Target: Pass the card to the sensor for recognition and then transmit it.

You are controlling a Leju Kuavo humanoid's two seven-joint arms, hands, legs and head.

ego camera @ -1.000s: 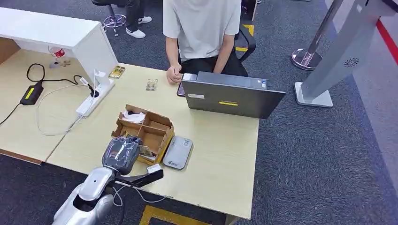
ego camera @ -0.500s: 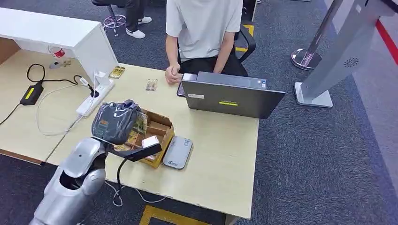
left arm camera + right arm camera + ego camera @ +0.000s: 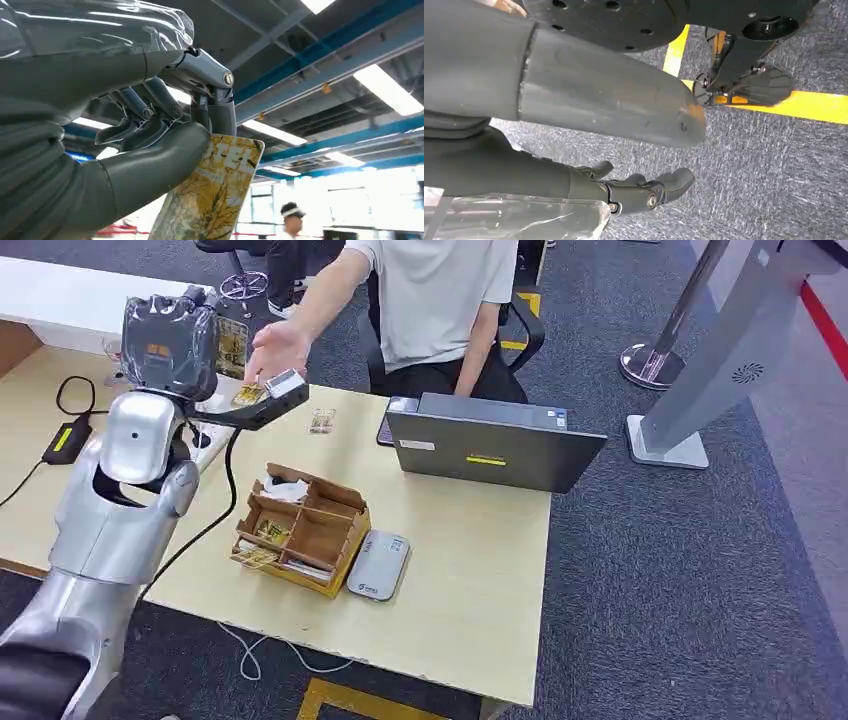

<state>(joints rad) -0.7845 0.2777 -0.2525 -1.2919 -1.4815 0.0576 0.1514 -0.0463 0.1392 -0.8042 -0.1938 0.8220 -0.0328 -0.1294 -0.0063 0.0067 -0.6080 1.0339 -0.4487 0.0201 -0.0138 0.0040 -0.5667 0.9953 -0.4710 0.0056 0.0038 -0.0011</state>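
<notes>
Fingers [image 3: 220, 107] around card [image 3: 215, 195] (left hand [image 3: 172, 340])

Large letters on card [image 3: 215, 195] partly legible; small print too blurred.

Office-like lab, desk [image 3: 470, 570] with laptop [image 3: 492, 447], carpet [image 3: 680, 580], stanchion [image 3: 655, 358]

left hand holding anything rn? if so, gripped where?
Yes. The left hand holds the card, pinched at one end between thumb and fingers; the rest sticks out free. The right hand holds nothing.
</notes>
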